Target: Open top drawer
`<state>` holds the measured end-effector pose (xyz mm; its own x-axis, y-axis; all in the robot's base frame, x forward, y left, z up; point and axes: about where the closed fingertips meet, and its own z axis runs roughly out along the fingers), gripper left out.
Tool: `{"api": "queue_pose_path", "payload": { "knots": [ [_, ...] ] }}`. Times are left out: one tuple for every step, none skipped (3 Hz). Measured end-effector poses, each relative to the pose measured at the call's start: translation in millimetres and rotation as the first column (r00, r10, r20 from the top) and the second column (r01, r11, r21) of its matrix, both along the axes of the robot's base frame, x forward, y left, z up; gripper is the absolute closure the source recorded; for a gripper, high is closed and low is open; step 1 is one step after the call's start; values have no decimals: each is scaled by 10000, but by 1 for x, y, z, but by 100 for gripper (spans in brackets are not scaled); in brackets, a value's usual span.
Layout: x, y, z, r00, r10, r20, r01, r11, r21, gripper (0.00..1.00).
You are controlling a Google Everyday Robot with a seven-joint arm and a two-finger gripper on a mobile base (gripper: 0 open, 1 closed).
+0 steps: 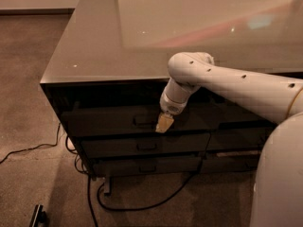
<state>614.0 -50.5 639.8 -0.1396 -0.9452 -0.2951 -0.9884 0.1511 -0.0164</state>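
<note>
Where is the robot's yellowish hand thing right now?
In the camera view the gripper hangs near the middle, in front of the top drawer, just picture-right of its small handle and below the tabletop.
</note>
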Motion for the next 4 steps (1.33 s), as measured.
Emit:
{"api": "queue_pose_path", "payload": {
  "knots": [
    [0,0,3,10000,0,0,0,10000,0,65],
    [0,0,3,10000,0,-1,0,10000,0,62],
    [0,0,3,10000,0,-1,0,10000,0,39],
    [0,0,3,10000,2,-1,-2,10000,0,16]
  ]
}}
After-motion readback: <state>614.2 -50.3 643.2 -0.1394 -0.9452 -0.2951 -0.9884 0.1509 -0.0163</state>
